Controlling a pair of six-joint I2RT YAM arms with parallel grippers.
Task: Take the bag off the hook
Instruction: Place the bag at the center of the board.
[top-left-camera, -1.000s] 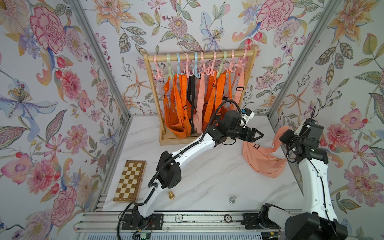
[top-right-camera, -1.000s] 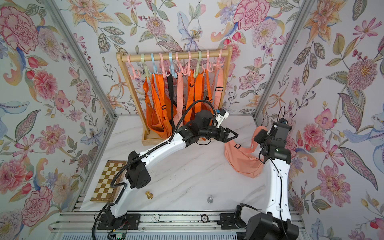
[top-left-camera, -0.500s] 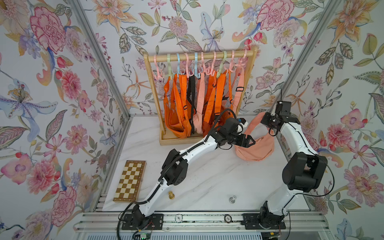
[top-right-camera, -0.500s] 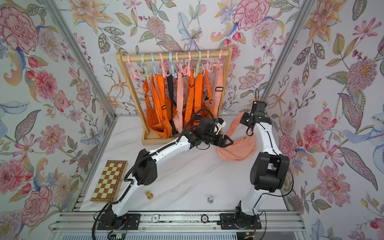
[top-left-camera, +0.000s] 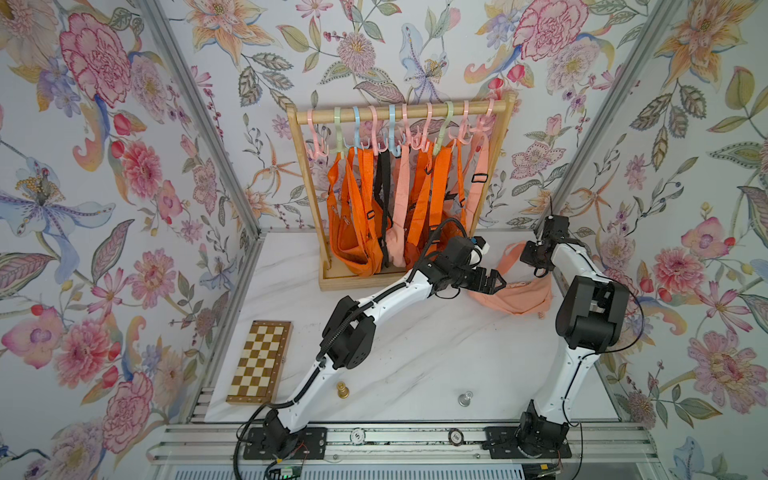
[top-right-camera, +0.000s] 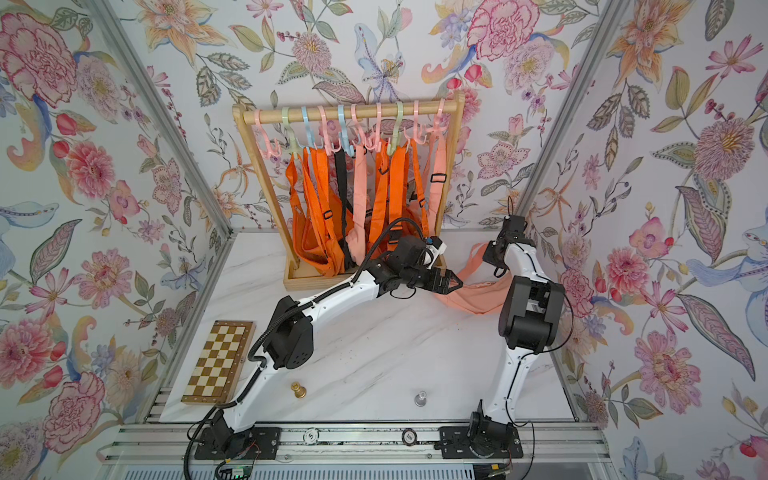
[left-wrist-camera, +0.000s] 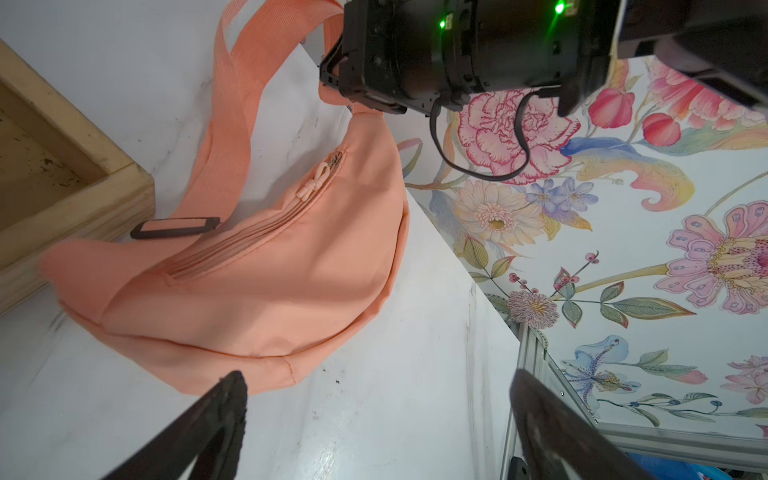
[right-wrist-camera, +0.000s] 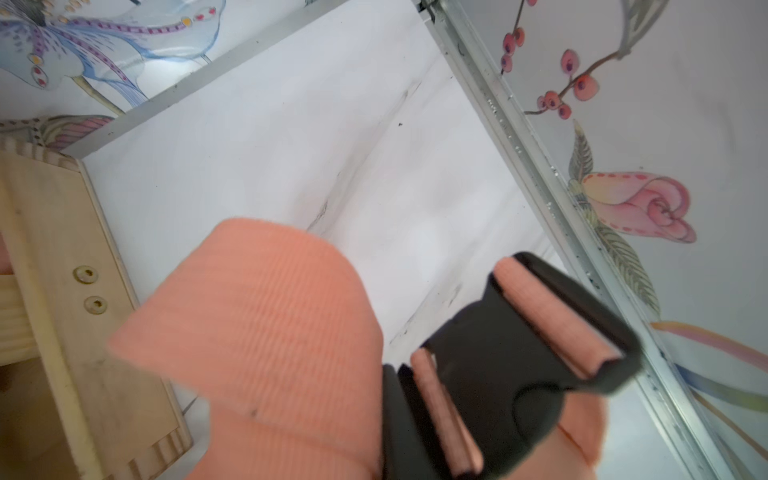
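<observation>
On the marble worktop (top-left-camera: 415, 353), just beside the wooden hook rack (top-left-camera: 357, 282), the peach waist bag (top-left-camera: 515, 297) lies off its hook, the job apparently all but done. Near the rack's base, the left pincer (top-left-camera: 496, 282) gapes wide and empty. The right pincer (top-left-camera: 532, 257) meets the raised strap (top-left-camera: 509, 257), its grip impossible to tell.

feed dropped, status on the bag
Peach fabric waist bag off wooden rack, on marble table. Left end effector open, empty. Right end effector at its strap, grip unclear.
</observation>
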